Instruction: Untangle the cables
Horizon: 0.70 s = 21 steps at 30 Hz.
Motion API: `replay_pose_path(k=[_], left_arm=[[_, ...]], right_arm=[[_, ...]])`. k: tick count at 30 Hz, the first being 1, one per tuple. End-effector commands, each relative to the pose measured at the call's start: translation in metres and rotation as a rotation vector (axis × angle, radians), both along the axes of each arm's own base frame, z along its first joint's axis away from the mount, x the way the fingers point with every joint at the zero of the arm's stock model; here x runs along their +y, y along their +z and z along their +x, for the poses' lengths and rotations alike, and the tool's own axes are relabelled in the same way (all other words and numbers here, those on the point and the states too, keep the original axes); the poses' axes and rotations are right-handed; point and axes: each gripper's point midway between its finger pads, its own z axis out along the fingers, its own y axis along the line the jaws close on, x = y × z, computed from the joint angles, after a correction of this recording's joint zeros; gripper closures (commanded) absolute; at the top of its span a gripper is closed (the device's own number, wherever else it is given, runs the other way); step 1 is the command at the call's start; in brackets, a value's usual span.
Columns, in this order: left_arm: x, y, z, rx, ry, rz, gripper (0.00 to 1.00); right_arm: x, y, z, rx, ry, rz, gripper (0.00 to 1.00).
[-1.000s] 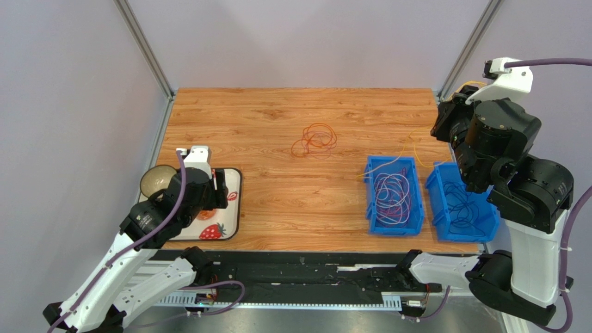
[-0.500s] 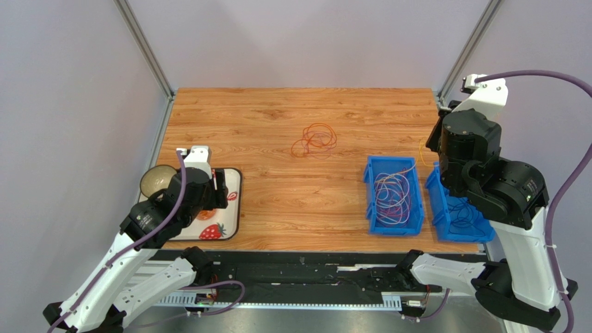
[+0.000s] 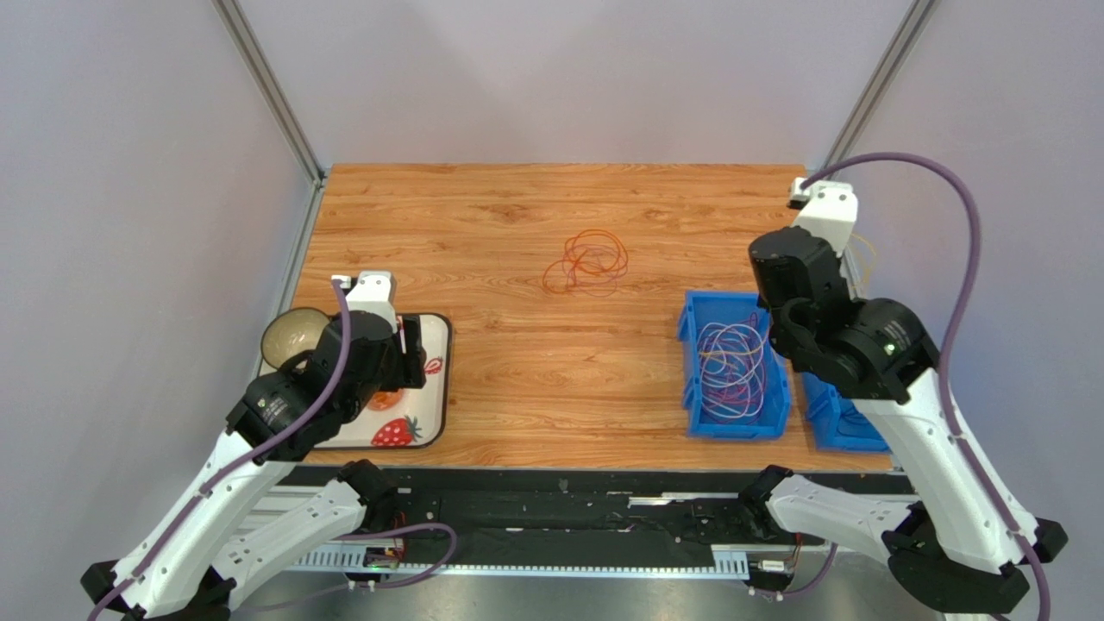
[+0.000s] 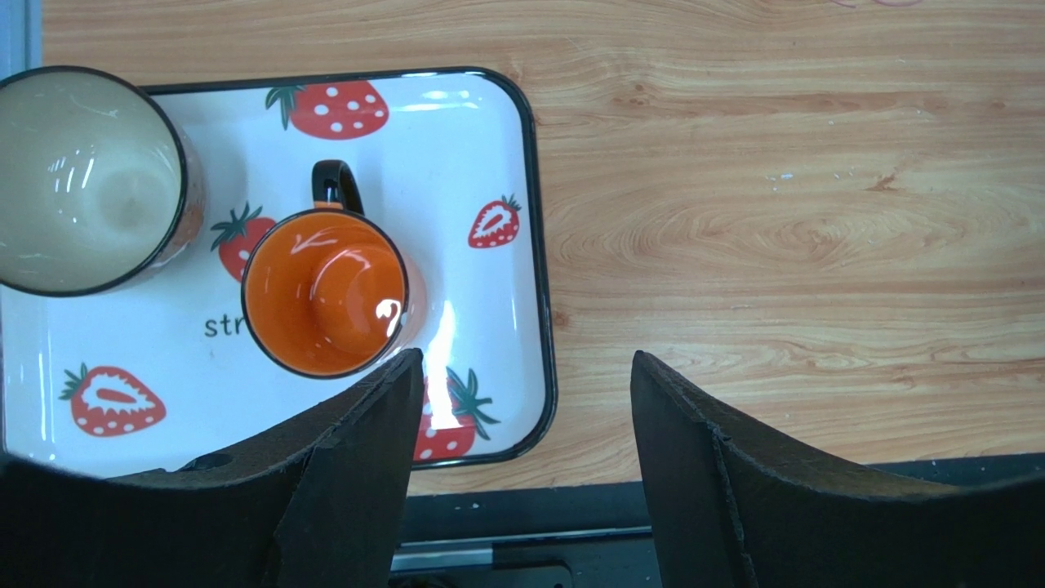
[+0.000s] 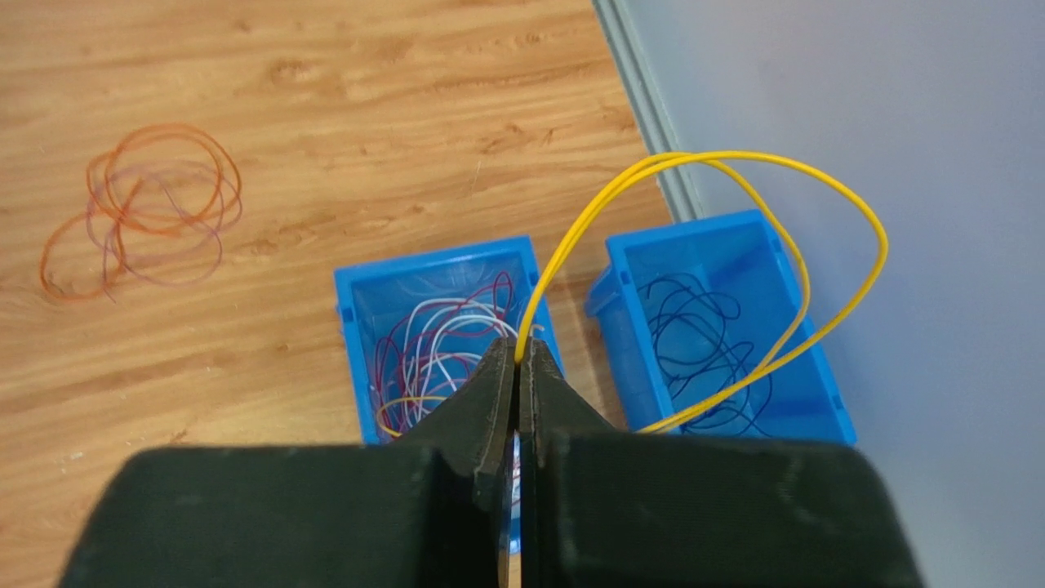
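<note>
Right gripper (image 5: 516, 349): jaws pressed together, pinching one end of the yellow cable (image 5: 711, 154). It hangs above the left blue bin (image 5: 356, 306). The yellow loop arcs free in the air, out to the right of that bin and over the second blue bin (image 5: 736, 239).

Left gripper (image 4: 525, 368): fingers spread wide, nothing between them. It is far left of the left blue bin, over the near right edge of the tray (image 4: 491, 123), beside the orange mug (image 4: 325, 294).

Mixed cables (image 5: 436, 337): inside the left blue bin. Dark cables (image 5: 699, 331): in the bin just right of it. Orange loops (image 3: 586, 263): on the table, beyond and left of it.

Versus 1.0 s ago: the right arm has come down lower over the bins. The yellow cable still trails into the left blue bin. The left arm and the orange loops are unchanged.
</note>
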Motion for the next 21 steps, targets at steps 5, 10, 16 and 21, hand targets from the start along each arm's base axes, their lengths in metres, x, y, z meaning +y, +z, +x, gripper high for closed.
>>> replay_pose_path(k=[5, 10, 16, 21], left_arm=[[0.0, 0.0, 0.003, -0.007, 0.013, -0.004, 0.29], [-0.001, 0.0, 0.003, -0.006, 0.013, -0.004, 0.29], [-0.001, 0.001, 0.002, -0.011, 0.011, -0.008, 0.29], [0.0, 0.002, 0.002, -0.012, 0.01, -0.009, 0.29]], right_arm=[[0.025, -0.032, 0.013, 0.053, 0.083, 0.136, 1.0], [0.037, -0.05, 0.021, 0.083, 0.117, 0.194, 1.0], [0.042, -0.082, 0.032, 0.139, 0.125, 0.277, 1.0], [0.048, -0.102, 0.042, 0.177, 0.149, 0.35, 1.0]])
